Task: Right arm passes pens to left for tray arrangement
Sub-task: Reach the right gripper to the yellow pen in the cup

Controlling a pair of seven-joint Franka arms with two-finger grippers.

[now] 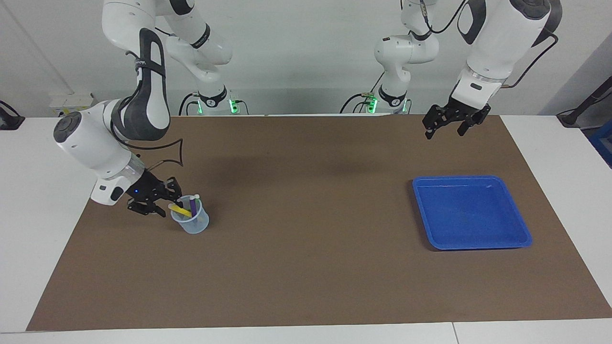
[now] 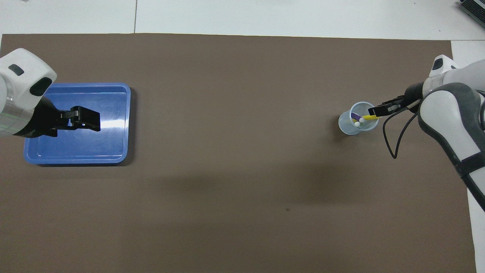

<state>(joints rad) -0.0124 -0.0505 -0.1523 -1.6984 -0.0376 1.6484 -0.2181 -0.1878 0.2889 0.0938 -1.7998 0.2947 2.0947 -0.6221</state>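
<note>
The right gripper (image 1: 168, 203) is low down by the clear plastic cup (image 1: 191, 220), at the side of the cup toward the right arm's end of the table. Its fingertips are at the end of the yellow pen (image 1: 180, 209) that pokes out over the cup's rim. I cannot tell if the fingers are pinching the pen or just sitting around it. A tiny blue light glows at the base of this gripper.

The cup stands on the brown mat (image 1: 306, 267). The yellow pen leans in it, and a purple pen (image 1: 192, 206) with a whitish tip stands beside it. A bit of green shows in the cup too, but it is too small to be sure of.

The left gripper (image 1: 444, 127) hangs up in the air with its fingers spread apart and nothing in them. The left arm waits there. From above it sits over the blue tray (image 2: 113, 151).

The tray lies flat on the mat toward the left arm's end of the table, well apart from the cup. Nothing lies in it.

I cannot read any words or labels anywhere.
</note>
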